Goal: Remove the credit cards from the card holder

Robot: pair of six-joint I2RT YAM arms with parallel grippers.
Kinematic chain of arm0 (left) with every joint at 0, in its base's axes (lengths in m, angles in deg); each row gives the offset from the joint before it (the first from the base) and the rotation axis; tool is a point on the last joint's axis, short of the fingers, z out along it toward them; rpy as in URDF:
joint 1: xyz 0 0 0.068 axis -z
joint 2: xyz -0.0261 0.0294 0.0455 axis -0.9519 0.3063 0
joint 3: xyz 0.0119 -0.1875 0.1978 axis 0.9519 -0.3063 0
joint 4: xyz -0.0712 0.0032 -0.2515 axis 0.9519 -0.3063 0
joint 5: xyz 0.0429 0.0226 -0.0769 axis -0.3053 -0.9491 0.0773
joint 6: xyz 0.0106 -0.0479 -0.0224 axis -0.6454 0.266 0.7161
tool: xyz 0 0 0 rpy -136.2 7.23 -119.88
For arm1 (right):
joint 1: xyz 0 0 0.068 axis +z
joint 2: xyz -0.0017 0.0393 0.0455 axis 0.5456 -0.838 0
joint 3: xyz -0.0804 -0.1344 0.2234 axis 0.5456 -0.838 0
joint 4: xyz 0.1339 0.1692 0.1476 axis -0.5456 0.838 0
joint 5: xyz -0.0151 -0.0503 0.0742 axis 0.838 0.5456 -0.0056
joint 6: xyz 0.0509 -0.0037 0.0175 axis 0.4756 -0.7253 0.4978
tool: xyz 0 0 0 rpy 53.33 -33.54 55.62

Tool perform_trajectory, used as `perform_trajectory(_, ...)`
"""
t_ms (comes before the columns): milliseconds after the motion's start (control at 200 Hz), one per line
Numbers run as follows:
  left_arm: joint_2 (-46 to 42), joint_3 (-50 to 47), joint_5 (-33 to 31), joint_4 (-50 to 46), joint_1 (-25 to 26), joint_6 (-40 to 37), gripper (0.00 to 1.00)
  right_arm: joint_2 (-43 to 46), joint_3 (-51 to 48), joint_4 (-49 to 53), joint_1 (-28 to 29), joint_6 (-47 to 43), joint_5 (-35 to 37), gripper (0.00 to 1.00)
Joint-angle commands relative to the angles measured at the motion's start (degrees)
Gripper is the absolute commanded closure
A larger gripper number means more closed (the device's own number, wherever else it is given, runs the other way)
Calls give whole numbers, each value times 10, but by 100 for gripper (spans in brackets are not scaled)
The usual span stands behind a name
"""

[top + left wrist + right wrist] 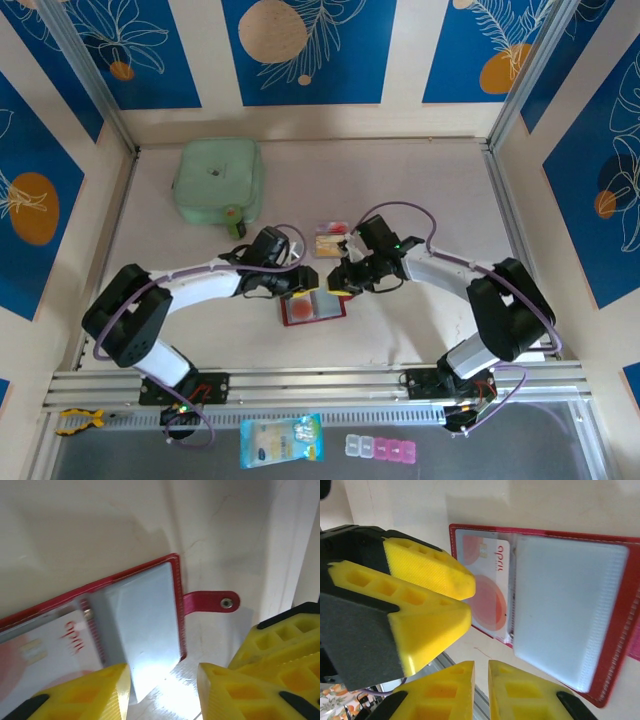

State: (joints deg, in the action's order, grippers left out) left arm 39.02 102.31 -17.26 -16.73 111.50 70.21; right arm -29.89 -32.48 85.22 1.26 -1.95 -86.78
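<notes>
The red card holder (pixel 313 307) lies open on the table between my two grippers. Its left half holds a white credit card with red-pink circles (pixel 490 595), also seen as the card (pixel 45 647). A greyish clear pocket (pixel 145 625) covers the right half, and the red tab (pixel 210 601) sticks out sideways. My left gripper (pixel 162 692) is open, with a corner of the clear pocket lying between its fingers (pixel 85 695). My right gripper (pixel 481 680) hovers just off the holder's far edge, shut to a thin slit on nothing. Two more cards (pixel 328 241) lie behind the holder.
A pale green pouch (pixel 219 182) sits at the back left. The two grippers (pixel 303 283) (pixel 342 283) are close together over the holder. An aluminium rail (pixel 320 385) runs along the near edge, with a blue packet (pixel 282 441) and pink-and-clear boxes (pixel 380 448) below it.
</notes>
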Motion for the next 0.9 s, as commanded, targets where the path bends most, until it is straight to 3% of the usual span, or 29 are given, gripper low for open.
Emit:
perform_trajectory(0, -33, -19, -21, -36, -10, -22, 62, -24, 26, -1, 19, 9, 8, 85)
perform_trajectory(220, -69, -58, -38, -45, -19, -23, 70, -65, 56, 15, 45, 4, 18, 85)
perform_trajectory(575, -73, -84, -74, -72, -22, -34, 91, -114, 91, 26, 65, 1, 25, 85)
perform_trajectory(890, -65, -92, -81, -76, -22, -45, 97, -152, 123, 36, 84, 0, 27, 82)
